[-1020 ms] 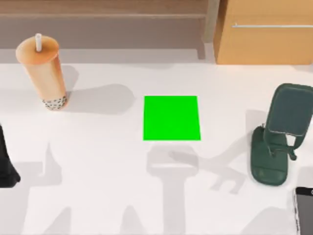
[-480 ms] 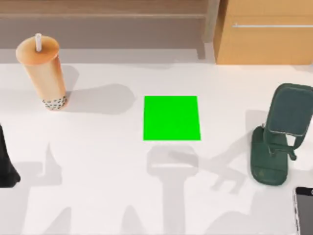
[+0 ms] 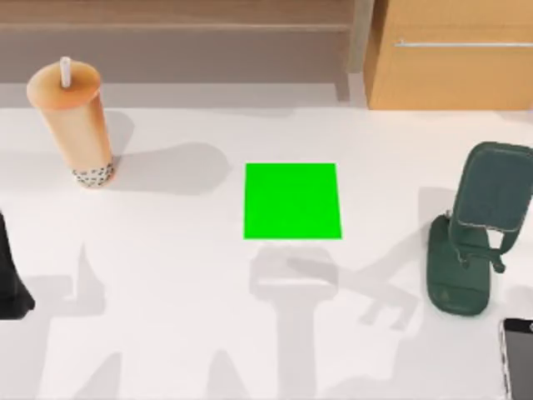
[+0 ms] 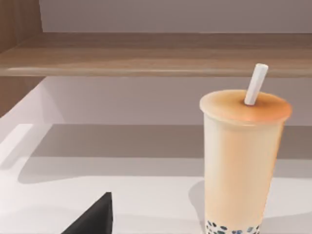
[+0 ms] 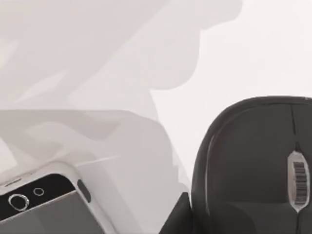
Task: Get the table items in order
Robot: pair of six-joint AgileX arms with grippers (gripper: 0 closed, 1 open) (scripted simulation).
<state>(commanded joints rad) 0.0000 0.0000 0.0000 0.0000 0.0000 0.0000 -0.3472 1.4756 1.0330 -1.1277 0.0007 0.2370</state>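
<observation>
The tall tan bubble-tea cup with its white straw stands upright at the table's back left. It also rises close ahead in the left wrist view, dark pearls at its base. My left arm is at the table's left edge, in front of the cup and apart from it; a black part of its gripper shows low in the left wrist view. The smartphone lies flat at the front right corner. The right wrist view looks down on the black mouse beside the smartphone.
A bright green square mat lies at the table's middle. A dark green phone stand stands at the right, just behind the smartphone. A tan wooden cabinet is behind the table's back right, and a wooden shelf runs along the back.
The arm shadows on the tabletop have shifted slightly. The cup, mat, stand and smartphone have not moved.
</observation>
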